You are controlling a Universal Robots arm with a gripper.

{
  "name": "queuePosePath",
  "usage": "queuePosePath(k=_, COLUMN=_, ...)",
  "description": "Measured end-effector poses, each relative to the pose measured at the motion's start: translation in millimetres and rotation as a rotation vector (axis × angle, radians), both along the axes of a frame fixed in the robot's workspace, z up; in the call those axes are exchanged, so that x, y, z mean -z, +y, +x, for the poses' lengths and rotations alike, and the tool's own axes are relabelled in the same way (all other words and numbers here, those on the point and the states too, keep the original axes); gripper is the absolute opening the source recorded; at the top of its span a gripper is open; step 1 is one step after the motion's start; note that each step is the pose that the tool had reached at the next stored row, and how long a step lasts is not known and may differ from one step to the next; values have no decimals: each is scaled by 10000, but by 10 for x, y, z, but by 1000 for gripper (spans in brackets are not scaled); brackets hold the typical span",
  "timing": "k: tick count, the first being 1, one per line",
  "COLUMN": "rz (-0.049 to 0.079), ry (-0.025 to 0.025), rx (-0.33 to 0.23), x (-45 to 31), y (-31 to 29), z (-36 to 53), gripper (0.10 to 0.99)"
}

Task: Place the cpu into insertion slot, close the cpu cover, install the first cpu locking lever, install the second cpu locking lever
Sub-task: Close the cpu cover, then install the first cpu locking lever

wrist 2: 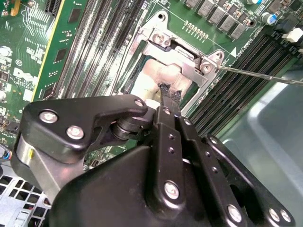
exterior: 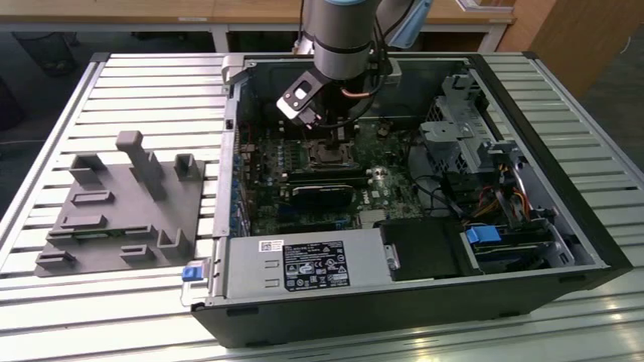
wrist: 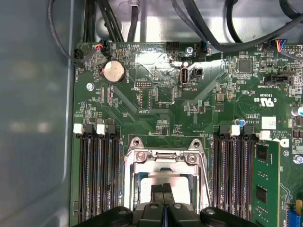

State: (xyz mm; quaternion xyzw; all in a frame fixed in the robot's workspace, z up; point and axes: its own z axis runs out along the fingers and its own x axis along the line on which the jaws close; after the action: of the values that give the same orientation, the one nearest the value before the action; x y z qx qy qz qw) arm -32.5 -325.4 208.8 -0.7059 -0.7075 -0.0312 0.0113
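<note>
In the exterior view, an open computer case (exterior: 563, 219) lies on a slatted table (exterior: 141, 90), with a grey fixture (exterior: 121, 211) beside it on the exterior view's left. The arm (exterior: 342, 34) reaches straight down into the case. The gripper (exterior: 335, 139) is low over the insertion slot (exterior: 324, 158) on the green motherboard (exterior: 267, 196). From here I cannot tell how its fingers stand.

The second wrist view looks along the gripper (wrist 2: 167, 91). Its two black fingertips (wrist 2: 166, 97) are pressed together with nothing between them, right at the pale metal top of the cpu (wrist 2: 151, 78). The cpu sits inside the window of the cpu cover (wrist 2: 182, 59), which lies down over it. A thin metal rod (wrist 2: 255, 74) sticks out sideways from the socket's corner, above the memory slots (wrist 2: 227, 90).

The first wrist view looks straight down on the board. The cpu (wrist: 151, 182) lies square in the socket, framed by the cpu cover (wrist: 165, 161). The closed fingertips (wrist: 157, 189) are over its middle. Memory slots (wrist: 97, 175) flank the socket on both sides, a green memory module (wrist: 265, 179) stands in the right bank, and a coin battery (wrist: 114, 72) sits further up the board.
</note>
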Motion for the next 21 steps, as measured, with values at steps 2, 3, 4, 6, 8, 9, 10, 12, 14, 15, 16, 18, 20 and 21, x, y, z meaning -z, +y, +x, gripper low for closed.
queuePosePath(k=2, rz=-2, ry=1, rx=0, x=-1, y=0, z=1, gripper=122)
queuePosePath(k=3, rz=-1, ry=1, rx=-1, x=-1, y=0, z=2, gripper=122)
queuePosePath(k=4, rz=0, ry=0, rx=-1, x=-2, y=0, z=3, gripper=122)
queuePosePath(k=6, rz=-3, ry=2, rx=0, x=-8, y=0, z=2, gripper=122)
queuePosePath(k=8, rz=-1, ry=0, rx=-1, x=-21, y=0, z=2, gripper=122)
queuePosePath(k=9, rz=-2, ry=1, rx=-1, x=-27, y=0, z=2, gripper=122)
queuePosePath(k=10, rz=-2, ry=1, rx=-1, x=-35, y=0, z=2, gripper=122)
queuePosePath(k=12, rz=-2, ry=1, rx=-1, x=-52, y=0, z=2, gripper=122)
queuePosePath(k=14, rz=0, ry=0, rx=-1, x=-71, y=0, z=2, gripper=122)
queuePosePath(k=15, rz=1, ry=0, rx=-1, x=-85, y=0, z=2, gripper=122)
queuePosePath(k=16, rz=2, ry=0, rx=-1, x=-98, y=0, z=2, gripper=122)
queuePosePath(k=18, rz=6, ry=0, rx=-1, x=-120, y=0, z=2, gripper=122)
queuePosePath(k=20, rz=10, ry=0, rx=-1, x=-150, y=0, z=2, gripper=122)
queuePosePath(k=21, rz=11, ry=0, rx=-1, x=-168, y=0, z=2, gripper=122)
